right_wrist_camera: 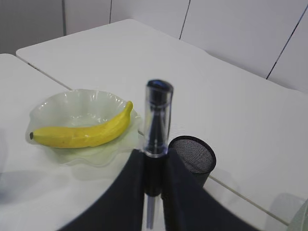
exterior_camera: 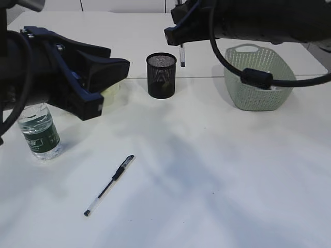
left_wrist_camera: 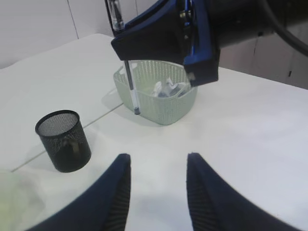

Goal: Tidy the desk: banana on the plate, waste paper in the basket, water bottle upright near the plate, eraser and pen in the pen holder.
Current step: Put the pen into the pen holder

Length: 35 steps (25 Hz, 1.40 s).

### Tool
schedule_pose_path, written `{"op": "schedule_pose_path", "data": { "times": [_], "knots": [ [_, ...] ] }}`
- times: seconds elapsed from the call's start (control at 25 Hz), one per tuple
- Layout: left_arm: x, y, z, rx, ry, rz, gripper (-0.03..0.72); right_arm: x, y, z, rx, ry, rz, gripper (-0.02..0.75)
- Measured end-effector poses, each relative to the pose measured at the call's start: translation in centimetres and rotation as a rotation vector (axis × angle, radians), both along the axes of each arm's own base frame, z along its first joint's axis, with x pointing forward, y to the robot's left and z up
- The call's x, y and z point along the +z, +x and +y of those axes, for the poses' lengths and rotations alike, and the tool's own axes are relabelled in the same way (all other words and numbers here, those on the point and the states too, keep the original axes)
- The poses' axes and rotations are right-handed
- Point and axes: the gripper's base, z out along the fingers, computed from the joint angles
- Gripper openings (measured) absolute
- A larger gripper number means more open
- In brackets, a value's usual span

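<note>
White matte table [exterior_camera: 217,170] w/ a seam running across behind the holder [exterior_camera: 161,75], pale panelled wall behind in wrist views. Right claw [right_wrist_camera: 153,179] clamped tight on a clear pen [right_wrist_camera: 156,126], hanging upright above table just right of holder; left claw [left_wrist_camera: 158,192] roughly half open, nothing in it, hovering near bottle [exterior_camera: 40,133]. 2nd pen [exterior_camera: 109,185] lying loose on table front-left, bottle upright at left, banana [right_wrist_camera: 82,133] on plate [right_wrist_camera: 72,108], crumpled paper [left_wrist_camera: 168,89] in green basket [left_wrist_camera: 156,94] at right.
</note>
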Motion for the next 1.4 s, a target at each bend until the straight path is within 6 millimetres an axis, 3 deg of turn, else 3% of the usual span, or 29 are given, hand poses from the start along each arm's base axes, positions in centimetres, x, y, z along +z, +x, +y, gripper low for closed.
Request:
{"op": "schedule_pose_path", "data": {
  "times": [0.72,1.4],
  "knots": [
    [-0.2,-0.3,0.4,0.002,0.063,0.030,0.279,-1.3,5.0,-1.0,-0.064,-0.046,-0.011,0.050],
    [-0.5,0.5,1.6,0.059,0.079,0.050,0.279,-2.6,9.7,-0.1,-0.075,-0.068,-0.030,0.050]
  ]
}}
